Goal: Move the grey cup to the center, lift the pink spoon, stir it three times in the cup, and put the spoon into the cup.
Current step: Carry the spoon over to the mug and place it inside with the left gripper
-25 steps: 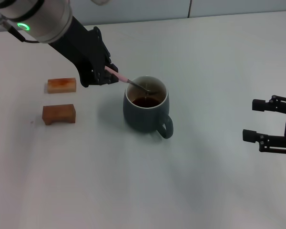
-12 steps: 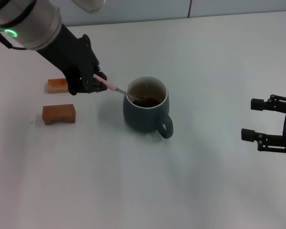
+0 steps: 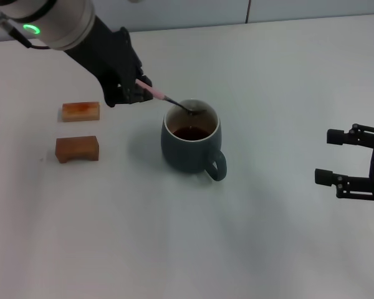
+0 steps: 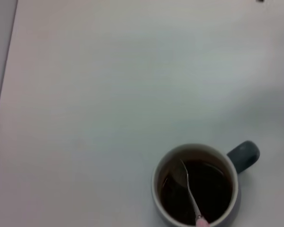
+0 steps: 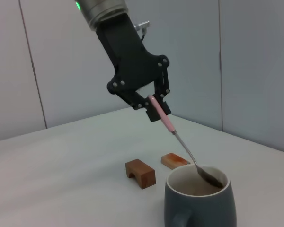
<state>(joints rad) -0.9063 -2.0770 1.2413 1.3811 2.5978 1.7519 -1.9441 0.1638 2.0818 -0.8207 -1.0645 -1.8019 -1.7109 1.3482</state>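
Observation:
The grey cup (image 3: pixel 191 144) stands upright mid-table with dark brown liquid inside and its handle toward the front right. It also shows in the left wrist view (image 4: pixel 197 186) and the right wrist view (image 5: pixel 199 201). My left gripper (image 3: pixel 139 87) is shut on the pale pink handle of the pink spoon (image 3: pixel 168 99), just left of and above the cup. The spoon slants down and its metal bowl sits just inside the cup's far rim, above the liquid (image 5: pixel 209 177). My right gripper (image 3: pixel 338 157) is open and empty at the right edge, far from the cup.
Two small orange-brown wooden blocks lie left of the cup: one farther back (image 3: pixel 81 111), one nearer (image 3: pixel 77 149). The white table (image 3: pixel 268 87) runs back to a grey wall.
My left gripper moved left and down half a second ago, then back up and right. The spoon's bowl has risen from the liquid to the cup's far rim. The cup and right arm stayed put.

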